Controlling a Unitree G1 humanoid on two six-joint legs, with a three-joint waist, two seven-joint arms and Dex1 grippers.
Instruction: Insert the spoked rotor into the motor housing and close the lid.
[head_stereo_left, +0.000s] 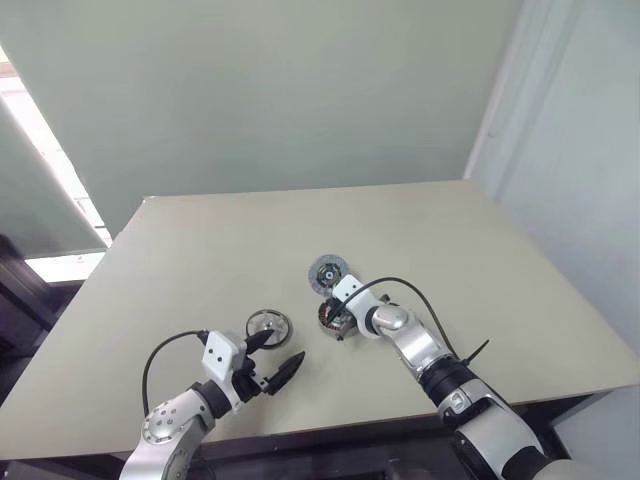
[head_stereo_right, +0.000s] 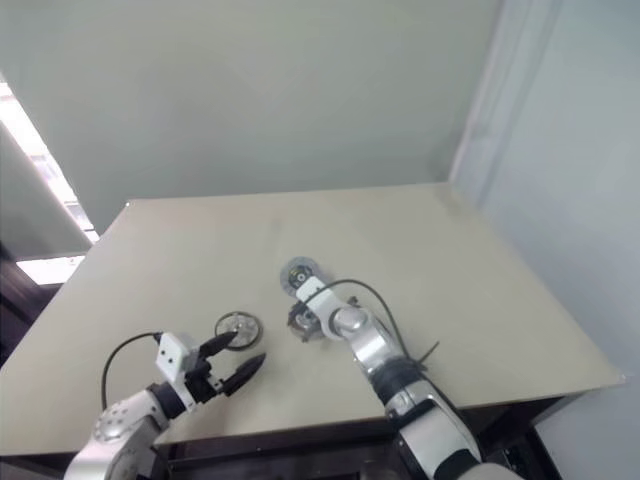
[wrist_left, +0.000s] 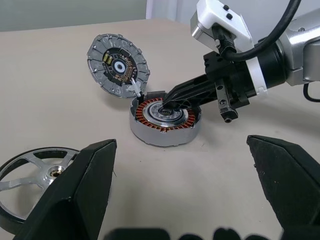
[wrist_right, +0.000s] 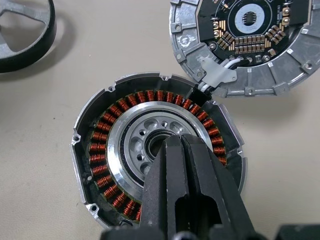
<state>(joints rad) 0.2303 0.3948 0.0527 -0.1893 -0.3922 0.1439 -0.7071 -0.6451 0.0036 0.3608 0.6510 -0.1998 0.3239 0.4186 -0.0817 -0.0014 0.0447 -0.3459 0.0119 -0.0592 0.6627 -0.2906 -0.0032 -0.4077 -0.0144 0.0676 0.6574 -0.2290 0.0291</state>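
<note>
The motor housing (wrist_right: 100, 150), a squat silver casing with a ring of copper windings, stands at the table's middle. My right gripper (wrist_right: 175, 142) is shut, its fingertips resting in the housing's dark centre (wrist_left: 167, 106) with nothing held. The lid (wrist_left: 118, 65), a notched grey disc showing a circuit board, sits just beyond the housing, joined to it by pale wires. The spoked rotor (head_stereo_left: 268, 325), silver spokes in a black rim, lies flat on the table left of the housing. My left gripper (head_stereo_left: 285, 348) hangs open just in front of the rotor, empty.
The beige table (head_stereo_left: 480, 250) stretches wide behind and to both sides of the parts. A black cable (head_stereo_left: 420, 295) loops over my right wrist. Walls stand behind the table's far edge.
</note>
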